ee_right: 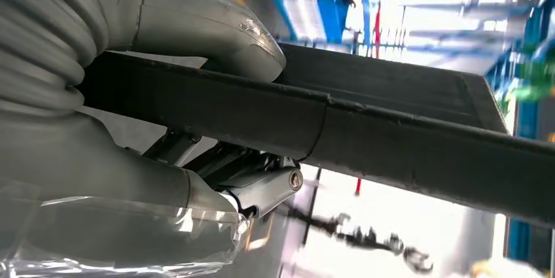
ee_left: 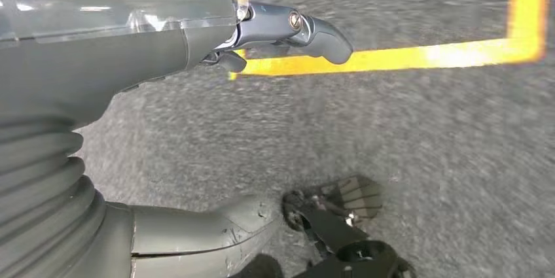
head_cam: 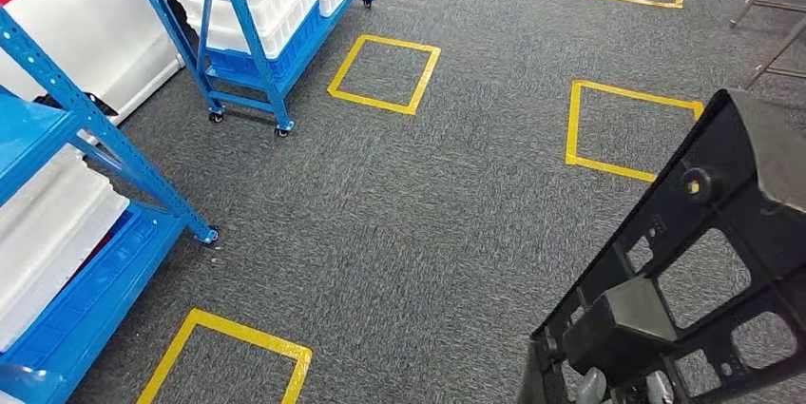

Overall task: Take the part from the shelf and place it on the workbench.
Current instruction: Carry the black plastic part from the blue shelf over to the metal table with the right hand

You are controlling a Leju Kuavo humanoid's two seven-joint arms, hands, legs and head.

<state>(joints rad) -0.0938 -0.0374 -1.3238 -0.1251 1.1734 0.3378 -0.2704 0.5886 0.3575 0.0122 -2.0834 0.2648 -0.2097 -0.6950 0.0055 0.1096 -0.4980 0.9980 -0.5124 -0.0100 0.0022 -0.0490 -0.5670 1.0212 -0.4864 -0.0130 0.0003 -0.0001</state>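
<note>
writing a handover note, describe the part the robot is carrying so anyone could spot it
Look to the lower right of the head view, above the grey carpet with its yellow tape squares. The part is a flat black plastic frame with large cut-out windows, gripped by the right hand. The other black things in view look much smaller; the shelves are blue.

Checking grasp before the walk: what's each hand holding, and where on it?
Right hand grips the black plastic frame part by a long edge bar, thumb over it and fingers beneath. Left hand holds nothing, hanging above the carpet.
</note>
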